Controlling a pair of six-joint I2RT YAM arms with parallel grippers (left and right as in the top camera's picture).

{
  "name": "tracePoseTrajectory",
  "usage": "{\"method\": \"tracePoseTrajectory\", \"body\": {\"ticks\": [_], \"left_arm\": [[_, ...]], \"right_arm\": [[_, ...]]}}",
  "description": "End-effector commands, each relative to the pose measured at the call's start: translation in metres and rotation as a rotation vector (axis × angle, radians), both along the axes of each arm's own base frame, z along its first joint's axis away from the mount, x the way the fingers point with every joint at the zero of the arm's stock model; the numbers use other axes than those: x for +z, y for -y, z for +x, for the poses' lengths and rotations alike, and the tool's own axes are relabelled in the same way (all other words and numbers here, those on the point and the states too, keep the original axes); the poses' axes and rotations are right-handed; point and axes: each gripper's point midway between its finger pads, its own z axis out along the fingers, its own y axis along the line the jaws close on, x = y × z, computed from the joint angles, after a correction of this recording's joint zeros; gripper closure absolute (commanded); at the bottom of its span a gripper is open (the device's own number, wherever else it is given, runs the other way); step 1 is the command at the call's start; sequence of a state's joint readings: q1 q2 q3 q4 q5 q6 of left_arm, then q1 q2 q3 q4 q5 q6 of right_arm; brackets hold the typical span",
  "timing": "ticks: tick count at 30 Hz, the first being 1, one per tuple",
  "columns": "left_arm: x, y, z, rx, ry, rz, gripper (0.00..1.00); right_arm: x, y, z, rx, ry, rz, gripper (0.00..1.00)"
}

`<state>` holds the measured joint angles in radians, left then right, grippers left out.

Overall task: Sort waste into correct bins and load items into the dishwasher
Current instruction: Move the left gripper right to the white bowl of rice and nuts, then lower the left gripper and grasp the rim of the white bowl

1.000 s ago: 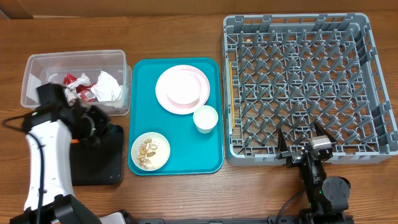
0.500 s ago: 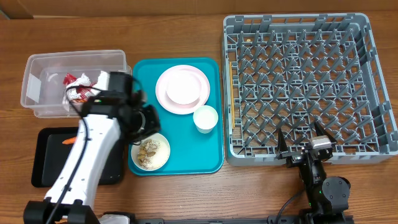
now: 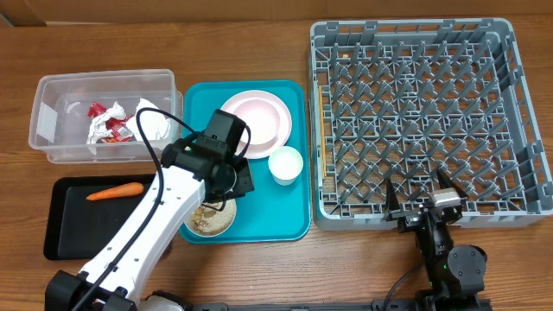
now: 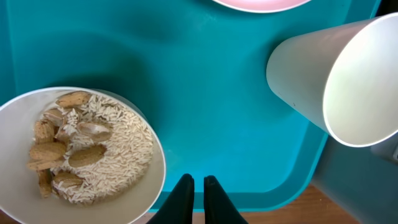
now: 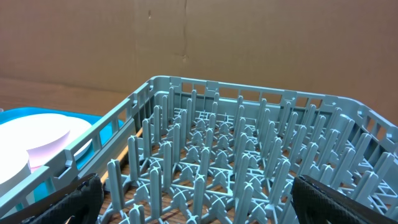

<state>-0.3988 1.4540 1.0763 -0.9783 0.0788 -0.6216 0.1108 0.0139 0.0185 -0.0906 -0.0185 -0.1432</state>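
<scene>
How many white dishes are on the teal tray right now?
4: a plate at the back with a bowl on it, a cup mid-right, a food bowl front-left, partly under the arm.

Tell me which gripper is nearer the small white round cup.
Left. The left gripper hovers over the teal tray beside the white cup; the right gripper sits farther off, by the grey dish rack.

Carrot (image 3: 115, 191) — in blk tray (image 3: 76, 235)

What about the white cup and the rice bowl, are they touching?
Apart. The left wrist view shows bare teal tray between the cup and the bowl.
</scene>
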Motion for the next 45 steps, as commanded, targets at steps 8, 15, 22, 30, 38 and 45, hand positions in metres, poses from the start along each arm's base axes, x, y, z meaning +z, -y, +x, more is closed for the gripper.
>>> {"method": "tracePoseTrajectory", "body": {"ticks": [8,15,22,30,38,45], "left_arm": [[0.005,-0.006,0.008,0.035,0.041,0.044,0.83],[-0.005,-0.007,0.005,0.035,0.034,0.047,0.81],[-0.006,-0.007,0.006,0.035,0.039,0.045,0.81],[-0.009,-0.007,0.006,0.035,0.026,0.049,0.8],[-0.035,-0.005,-0.001,0.016,-0.064,0.092,0.93],[-0.038,-0.014,0.001,0.027,-0.063,0.143,0.78]], "right_arm": [[-0.001,0.002,0.0,-0.012,0.007,-0.002,0.0],[-0.001,0.002,0.0,-0.012,0.007,-0.002,0.0],[-0.001,0.002,0.0,-0.012,0.007,-0.002,0.0],[-0.001,0.002,0.0,-0.012,0.007,-0.002,0.0],[-0.001,0.002,0.0,-0.012,0.007,-0.002,0.0],[-0.001,0.002,0.0,-0.012,0.007,-0.002,0.0]]}}
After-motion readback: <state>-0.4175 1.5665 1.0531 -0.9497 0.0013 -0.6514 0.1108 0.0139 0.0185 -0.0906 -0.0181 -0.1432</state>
